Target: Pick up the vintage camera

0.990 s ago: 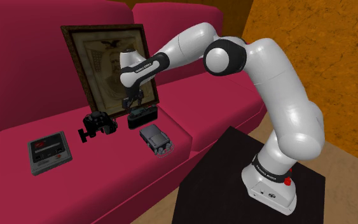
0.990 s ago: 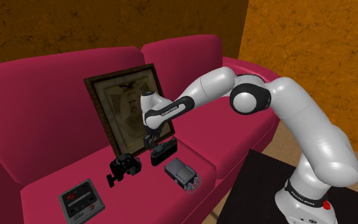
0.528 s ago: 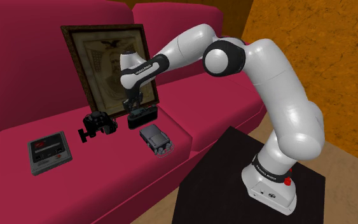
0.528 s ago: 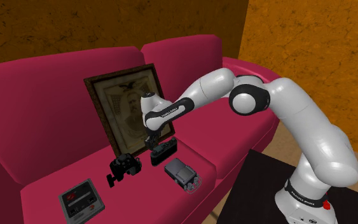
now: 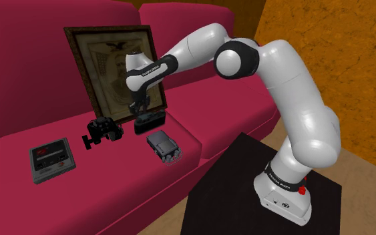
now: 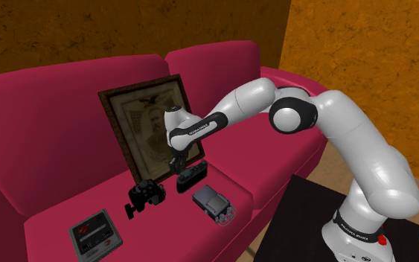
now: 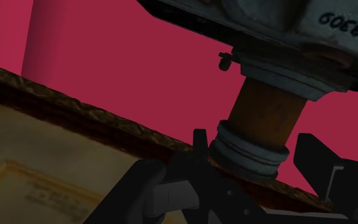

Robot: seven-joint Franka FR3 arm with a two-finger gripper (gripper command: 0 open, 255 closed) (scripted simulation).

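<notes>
On the red sofa (image 5: 119,197), at the shoulder view's left, a flat grey console (image 5: 50,159) lies on the seat with bare cushion all around it, out to the front edge. Next comes a black gadget (image 5: 101,129), just in front of the framed picture (image 5: 113,63) that leans on the backrest. The vintage camera (image 5: 149,122) sits on the seat at the frame's lower corner, close to the seam between the two cushions. The end effector (image 5: 138,113) hangs right over it. In the wrist view its fingers (image 7: 315,156) stand apart on either side of the camera's brown lens barrel (image 7: 260,118), with a sliver of red showing beside one finger. A grey device (image 5: 163,146) lies just in front of the camera, near the cushion's front corner. The right cushion is bare under the white arm (image 5: 293,87), and the black stand (image 5: 236,183) stands a little off the sofa's front.
</notes>
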